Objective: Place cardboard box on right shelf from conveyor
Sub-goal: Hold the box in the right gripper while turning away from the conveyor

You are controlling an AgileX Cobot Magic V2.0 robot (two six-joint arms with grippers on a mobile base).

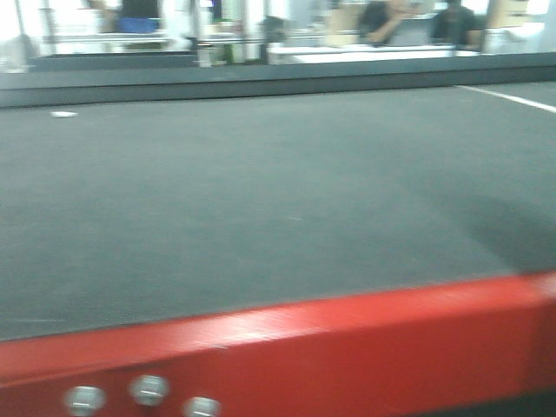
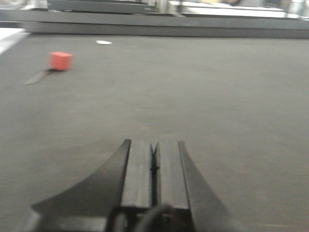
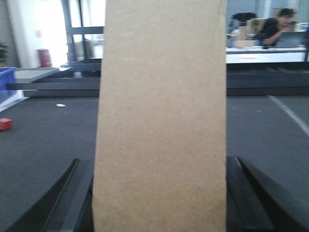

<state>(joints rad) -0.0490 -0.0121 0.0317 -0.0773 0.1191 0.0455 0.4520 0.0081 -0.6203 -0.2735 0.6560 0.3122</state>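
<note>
The box (image 3: 161,96) stands upright in the right wrist view, filling the middle of it, with the right gripper (image 3: 158,164) spread to its width and one dark finger (image 3: 72,193) pressed against each narrow side, so the gripper appears clamped on it low down. Whether its base rests on the conveyor (image 1: 261,191) or hangs just above cannot be told, and the front view does not show it at all. It looks light and probably hollow, with stiff but crushable walls and smooth, fairly slippery faces. Being tall and narrow, it is likely to tip or swing if held only near the bottom, so a firm, moderate squeeze across the side faces, nearer mid-height, would suit it best. The left gripper (image 2: 154,145) hovers over the belt with its fingers pressed together, holding nothing. Farther out on the belt lie a red block (image 2: 60,61) and a white scrap (image 2: 103,42), well apart from the box. The shelf is not in view.
</note>
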